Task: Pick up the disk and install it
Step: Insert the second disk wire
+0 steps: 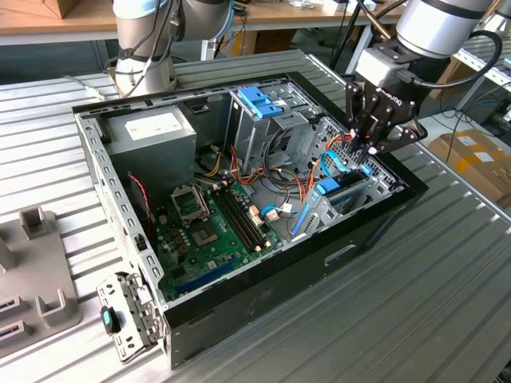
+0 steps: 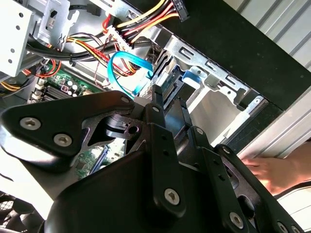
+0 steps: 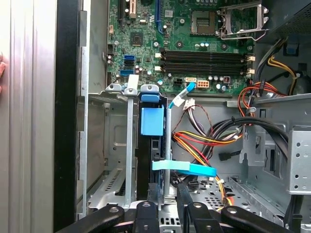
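Note:
The disk (image 1: 345, 190) stands on edge in the drive bay at the side of the open computer case (image 1: 263, 307) towards the exterior view's right. Its light blue rail and tab show in both wrist views (image 3: 152, 121) (image 2: 171, 81), between the bay's metal walls. My gripper (image 1: 366, 155) hangs straight over the bay, pointing down. Its black fingers (image 2: 156, 104) are close to the top end of the disk and look partly open.
A flat blue cable (image 3: 184, 168) and bundles of coloured wires lie beside the bay. The motherboard (image 1: 207, 227), a grey box with a white sticker (image 1: 152, 132) and a blue bracket (image 1: 259, 100) fill the case. A hand (image 2: 272, 170) rests outside the case wall.

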Robot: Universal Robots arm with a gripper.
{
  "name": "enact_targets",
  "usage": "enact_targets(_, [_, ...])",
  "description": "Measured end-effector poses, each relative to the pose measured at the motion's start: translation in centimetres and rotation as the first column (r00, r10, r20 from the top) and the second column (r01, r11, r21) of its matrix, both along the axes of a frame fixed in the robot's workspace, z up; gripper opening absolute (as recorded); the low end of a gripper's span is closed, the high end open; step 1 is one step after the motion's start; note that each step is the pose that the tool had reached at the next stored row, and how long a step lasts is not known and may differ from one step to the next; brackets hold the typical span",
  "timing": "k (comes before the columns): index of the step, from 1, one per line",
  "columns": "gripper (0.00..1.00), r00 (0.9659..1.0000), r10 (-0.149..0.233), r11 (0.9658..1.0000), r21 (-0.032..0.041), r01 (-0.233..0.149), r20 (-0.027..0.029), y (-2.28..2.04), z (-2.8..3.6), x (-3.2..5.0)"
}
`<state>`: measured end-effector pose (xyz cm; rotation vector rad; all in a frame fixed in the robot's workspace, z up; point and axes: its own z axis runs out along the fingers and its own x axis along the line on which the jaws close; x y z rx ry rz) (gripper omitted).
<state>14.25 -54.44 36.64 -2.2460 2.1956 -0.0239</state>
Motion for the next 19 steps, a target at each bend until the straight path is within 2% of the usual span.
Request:
enact_targets(15, [0.30,1.0000,0.002,1.0000,0.0001,-0.002,0.0000,0.02,0.11,0.01])
enact_targets(19, [0.30,0.9997,0.023,0.9997,0.0001,-0.023,0.0000,0.02,0.11,0.02])
